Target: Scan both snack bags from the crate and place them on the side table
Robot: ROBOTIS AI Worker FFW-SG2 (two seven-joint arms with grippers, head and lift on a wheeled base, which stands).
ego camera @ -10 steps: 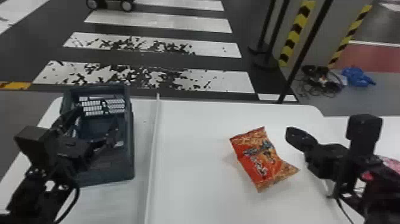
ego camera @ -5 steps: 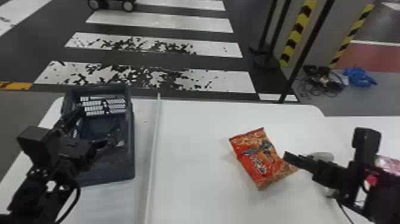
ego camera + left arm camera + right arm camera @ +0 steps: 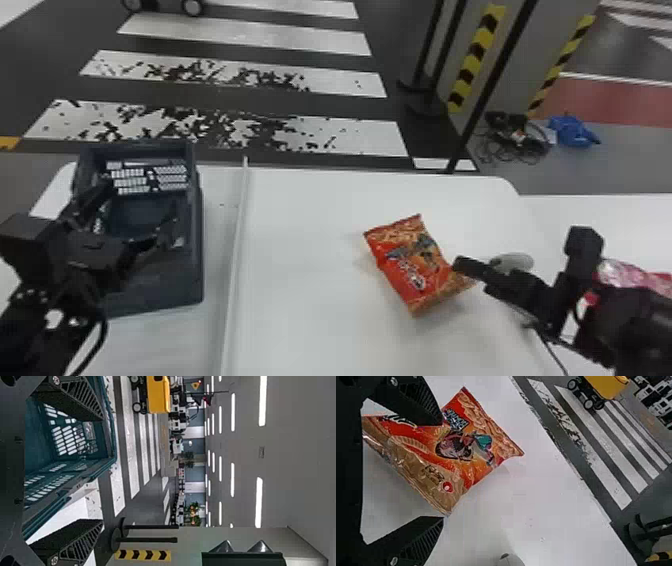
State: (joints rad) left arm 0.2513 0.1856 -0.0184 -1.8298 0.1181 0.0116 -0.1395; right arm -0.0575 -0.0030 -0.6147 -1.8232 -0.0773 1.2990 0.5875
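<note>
Snack bag flat on worktop, print up; long axis slants from far left to near right, near end towards right fingers. Right wrist view: these stand parted, unclenched, one overlapping the bag, the other beyond its corner. Head view: pink packet beside right arm. Left fingers: spread, gripping nothing, at crate.

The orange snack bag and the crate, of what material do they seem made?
Orange snack bag: probably thin, glossy plastic film; it wrinkles and catches light along one edge.
Crate: likely rigid, fairly matt plastic, by its moulded-looking walls with rows of openings.
</note>
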